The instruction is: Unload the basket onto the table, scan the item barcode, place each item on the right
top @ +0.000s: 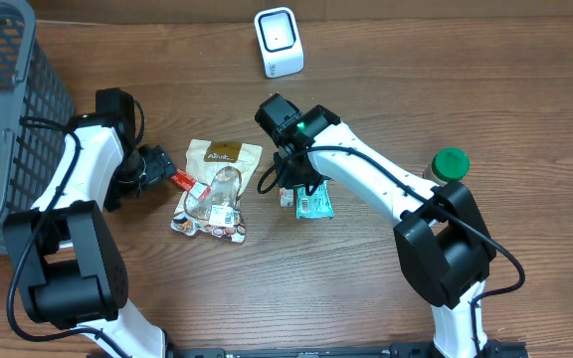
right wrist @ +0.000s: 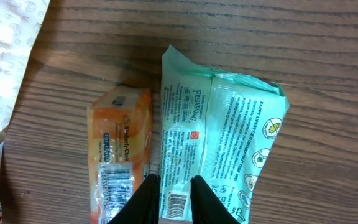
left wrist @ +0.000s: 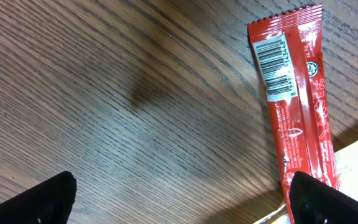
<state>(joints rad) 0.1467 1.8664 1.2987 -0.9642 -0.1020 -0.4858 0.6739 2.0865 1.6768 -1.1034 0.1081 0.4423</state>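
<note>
- The wooden desk (top: 386, 60) carries everything in view.
- A grey mesh basket (top: 8, 119) stands at its far left corner.
- The left arm (top: 78, 169) reaches in beside the basket. The right arm (top: 366, 174) stretches from the near right edge toward the middle.
- A cream snack pouch (top: 229, 154) lies flat at mid-desk between the two arms, with a printed part at its near end.
- The teal packet (right wrist: 229, 143) lies printed side up just right of the pouch, under the right arm's wrist. Its barcode sits at the edge nearest the wrist camera.
- The white scanner (top: 279, 42) stands at the far edge, well apart from the teal packet.
- A green-lidded jar (top: 450, 164) stands upright beside the right arm.
- An orange packet (right wrist: 123, 143) lies just beside the teal one, a narrow gap between their long edges, with its barcode showing.
- A red stick wrapper (left wrist: 294, 112) lies barcode up, its far end reaching the pouch.
- The left fingers (left wrist: 42, 199) are spread wide and hold nothing. One tip is over the red stick's end.
- The right fingers (right wrist: 143, 202) are drawn narrow, hovering over the teal packet's barcode edge.
</note>
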